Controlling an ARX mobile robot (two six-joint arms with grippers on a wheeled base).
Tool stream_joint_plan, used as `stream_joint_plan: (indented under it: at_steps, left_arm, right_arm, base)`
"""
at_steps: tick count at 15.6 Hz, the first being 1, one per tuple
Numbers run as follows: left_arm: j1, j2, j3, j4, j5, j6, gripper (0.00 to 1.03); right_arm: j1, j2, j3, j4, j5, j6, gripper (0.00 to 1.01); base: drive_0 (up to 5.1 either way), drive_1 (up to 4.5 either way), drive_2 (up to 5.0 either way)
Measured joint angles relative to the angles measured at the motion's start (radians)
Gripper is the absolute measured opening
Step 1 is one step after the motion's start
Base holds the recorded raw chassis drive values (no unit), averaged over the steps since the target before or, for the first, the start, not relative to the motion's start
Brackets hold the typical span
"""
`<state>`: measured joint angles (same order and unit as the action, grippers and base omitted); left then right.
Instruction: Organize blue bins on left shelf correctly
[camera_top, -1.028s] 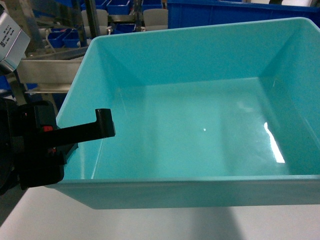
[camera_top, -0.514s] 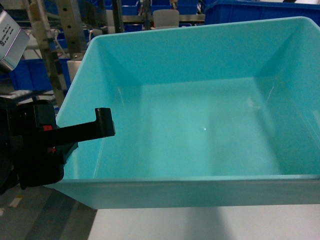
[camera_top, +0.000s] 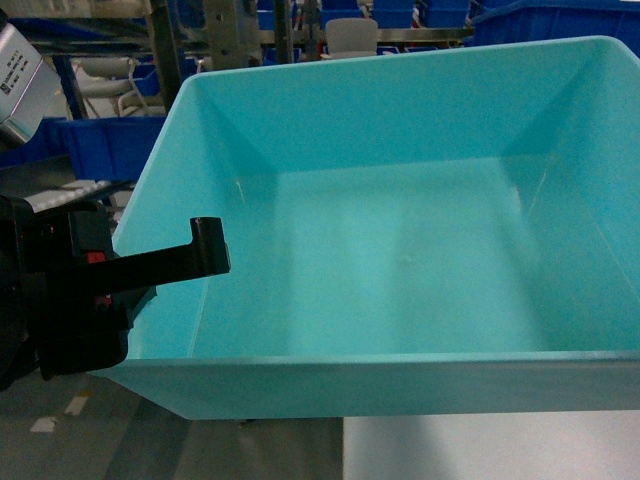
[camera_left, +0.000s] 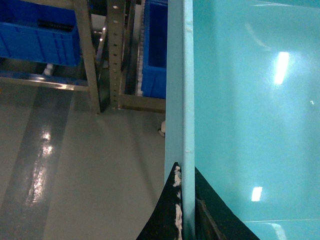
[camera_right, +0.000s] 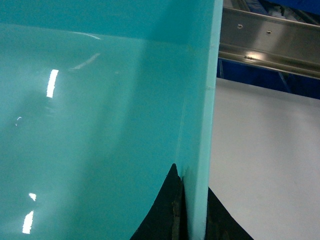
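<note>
One of the blue bins (camera_top: 400, 250), a large glossy turquoise tub, fills the head view and is held up off the ground. My left gripper (camera_top: 165, 268) is shut on its left wall, one black finger (camera_top: 205, 247) inside the tub. In the left wrist view the rim (camera_left: 181, 100) runs straight between the left gripper (camera_left: 187, 205) jaws. My right gripper (camera_right: 196, 205) is shut on the bin's right wall (camera_right: 207, 100); it is out of the head view. Metal rack uprights (camera_top: 162, 40) behind the tub may be the left shelf.
Royal-blue ribbed bins (camera_top: 100, 145) sit on racks behind, another (camera_left: 40, 35) low on a rack with a perforated post (camera_left: 116, 50). A steel rail (camera_right: 270, 42) runs beside a white surface (camera_right: 265, 150), also seen under the tub (camera_top: 500, 450). Grey floor (camera_left: 75, 175) lies to the left.
The background racks have slid right in the head view and the white surface under the tub has retreated right, uncovering grey floor. Both grippers keep their hold on the bin.
</note>
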<state>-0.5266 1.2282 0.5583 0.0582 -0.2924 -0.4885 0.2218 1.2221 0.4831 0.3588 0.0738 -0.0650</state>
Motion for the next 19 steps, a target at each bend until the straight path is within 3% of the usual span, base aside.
stream_joint_plan:
  at_steps: [19]
  left_arm:
    - [0.0, 0.0, 0.0, -0.002, 0.0, 0.0, 0.02]
  right_arm:
    - [0.0, 0.0, 0.0, -0.003, 0.0, 0.0, 0.02]
  base:
    - [-5.0, 2.44, 2.4]
